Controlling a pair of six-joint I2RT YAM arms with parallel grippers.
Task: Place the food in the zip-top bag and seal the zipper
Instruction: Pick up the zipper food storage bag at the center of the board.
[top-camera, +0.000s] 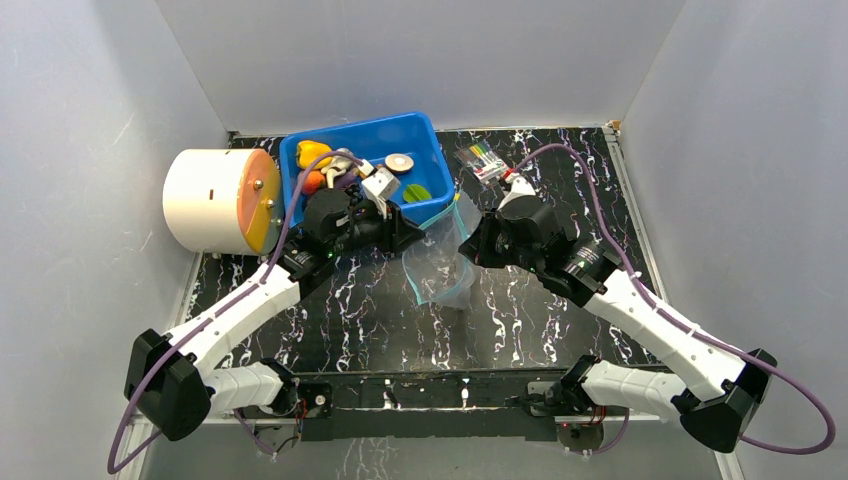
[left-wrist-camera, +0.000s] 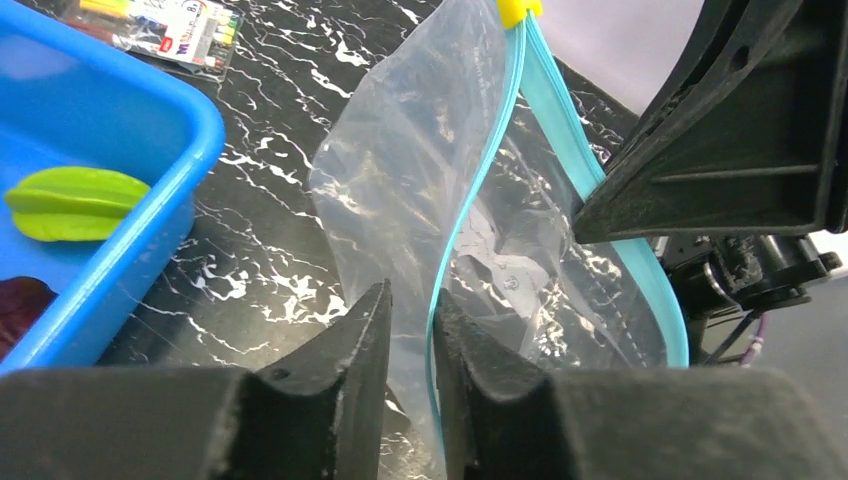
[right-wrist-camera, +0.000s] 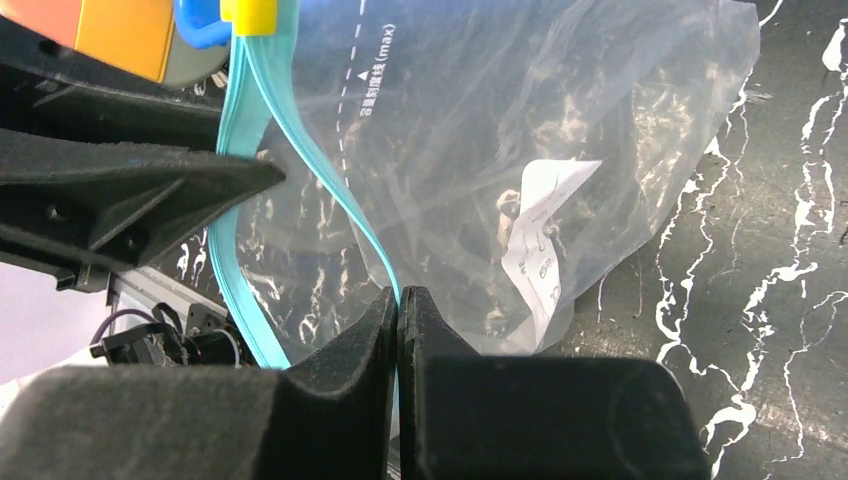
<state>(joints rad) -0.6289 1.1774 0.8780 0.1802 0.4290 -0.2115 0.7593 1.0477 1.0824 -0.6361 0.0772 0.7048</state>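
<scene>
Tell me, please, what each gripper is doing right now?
Left gripper: slightly open, the zipper of the zip-top bag between its fingers, unclamped.
Right gripper: shut on the zipper.

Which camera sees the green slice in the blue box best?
The left wrist view: the green slice looks big and clear inside the blue box. The top view shows it tiny. The right wrist view misses it.

Clear zip-top bag (top-camera: 440, 270) with teal zipper (right-wrist-camera: 245, 100), blue bin (top-camera: 400, 135), black white-veined table (top-camera: 520, 320).
</scene>
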